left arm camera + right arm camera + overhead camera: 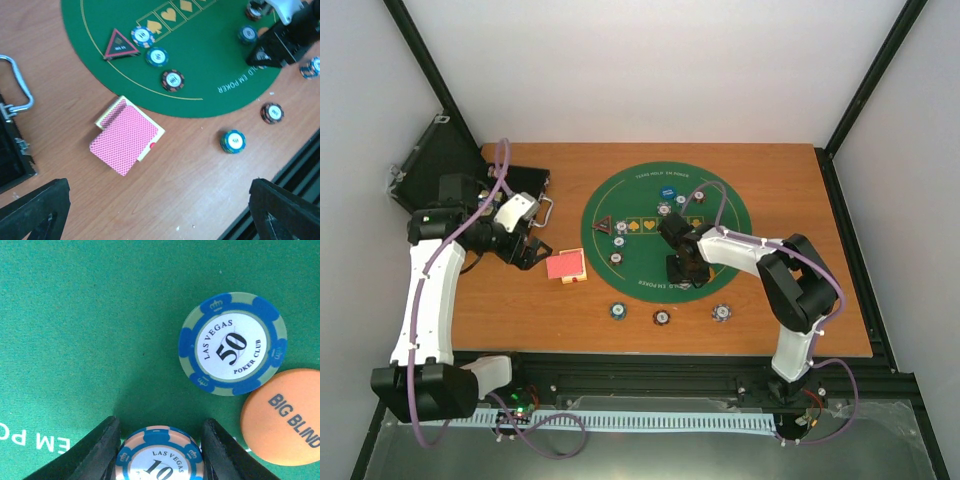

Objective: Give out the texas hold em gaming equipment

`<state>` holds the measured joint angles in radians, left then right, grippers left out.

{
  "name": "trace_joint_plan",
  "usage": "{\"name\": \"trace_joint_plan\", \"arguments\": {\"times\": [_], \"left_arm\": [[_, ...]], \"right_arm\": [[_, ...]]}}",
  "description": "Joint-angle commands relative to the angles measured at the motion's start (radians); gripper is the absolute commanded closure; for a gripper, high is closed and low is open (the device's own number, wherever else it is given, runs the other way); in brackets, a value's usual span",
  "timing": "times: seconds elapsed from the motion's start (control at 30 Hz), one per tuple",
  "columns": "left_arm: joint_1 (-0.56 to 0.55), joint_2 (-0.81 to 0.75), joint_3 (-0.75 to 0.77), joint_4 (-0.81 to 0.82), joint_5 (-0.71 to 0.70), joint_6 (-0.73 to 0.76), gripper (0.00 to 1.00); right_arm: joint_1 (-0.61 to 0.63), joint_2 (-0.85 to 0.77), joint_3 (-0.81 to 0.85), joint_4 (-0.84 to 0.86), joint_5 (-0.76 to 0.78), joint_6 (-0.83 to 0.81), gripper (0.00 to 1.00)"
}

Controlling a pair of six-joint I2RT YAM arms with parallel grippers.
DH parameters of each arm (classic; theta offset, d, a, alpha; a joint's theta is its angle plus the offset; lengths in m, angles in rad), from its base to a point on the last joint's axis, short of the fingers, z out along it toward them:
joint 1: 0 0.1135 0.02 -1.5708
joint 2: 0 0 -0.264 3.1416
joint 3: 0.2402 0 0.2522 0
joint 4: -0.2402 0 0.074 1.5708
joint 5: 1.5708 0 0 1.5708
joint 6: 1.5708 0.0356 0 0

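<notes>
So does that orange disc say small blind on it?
No, the orange disc reads BIG BLIND in dark letters, beside the 50 chip.

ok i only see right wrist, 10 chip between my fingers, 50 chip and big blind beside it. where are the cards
Observer: The red-backed cards lie on bare wood, just off the green mat on its near-left side.
Operator: left hand holding anything
Observer: No, the left hand is open and empty, hovering near the cards.
Operator: any chips off the mat
Observer: Three chips sit on the wood in a row past the mat's near edge.
</notes>
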<state>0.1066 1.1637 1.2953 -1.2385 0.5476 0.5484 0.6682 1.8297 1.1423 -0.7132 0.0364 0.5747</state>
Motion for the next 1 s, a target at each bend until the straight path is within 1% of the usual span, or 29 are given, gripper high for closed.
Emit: {"name": "trace_joint_plan", "arguments": {"times": [0.0,0.13,0.2,0.37,0.43,0.53,0.7,0.87,0.97], "left_arm": [[0.002,0.034,-0.028,-0.099,0.038,0.219,0.00],[-0.038,0.078,-0.074,-0.059,-0.075,0.305,0.00],[-0.065,0.086,-0.102,-0.035,-0.112,0.365,0.00],[-0.127,0.056,-0.203,0.076,-0.138,0.559,0.00],[-0.144,0.071,-0.242,0.131,-0.156,0.614,0.00],[-0.165,0.132,-0.256,0.192,-0.188,0.658,0.00],[-0.176,0.244,-0.253,0.247,-0.220,0.728,0.00],[-0.177,0.273,-0.319,0.364,-0.246,0.824,0.00],[-0.176,0.314,-0.301,0.376,-0.245,0.830,0.00]], "right_arm": [[0.002,0.012,0.002,0.013,0.014,-0.010,0.54],[0.003,-0.056,0.000,-0.004,0.012,-0.001,0.33],[0.004,-0.104,0.008,-0.018,0.004,0.005,0.26],[0.009,-0.231,0.025,-0.021,-0.045,0.021,0.22],[0.018,-0.260,0.037,-0.026,-0.057,0.030,0.21],[0.029,-0.295,0.038,-0.032,-0.060,0.038,0.20],[0.035,-0.353,0.010,-0.019,-0.080,0.054,0.20],[0.044,-0.400,-0.012,-0.003,-0.096,0.068,0.20],[0.053,-0.411,-0.015,0.001,-0.098,0.071,0.20]]}}
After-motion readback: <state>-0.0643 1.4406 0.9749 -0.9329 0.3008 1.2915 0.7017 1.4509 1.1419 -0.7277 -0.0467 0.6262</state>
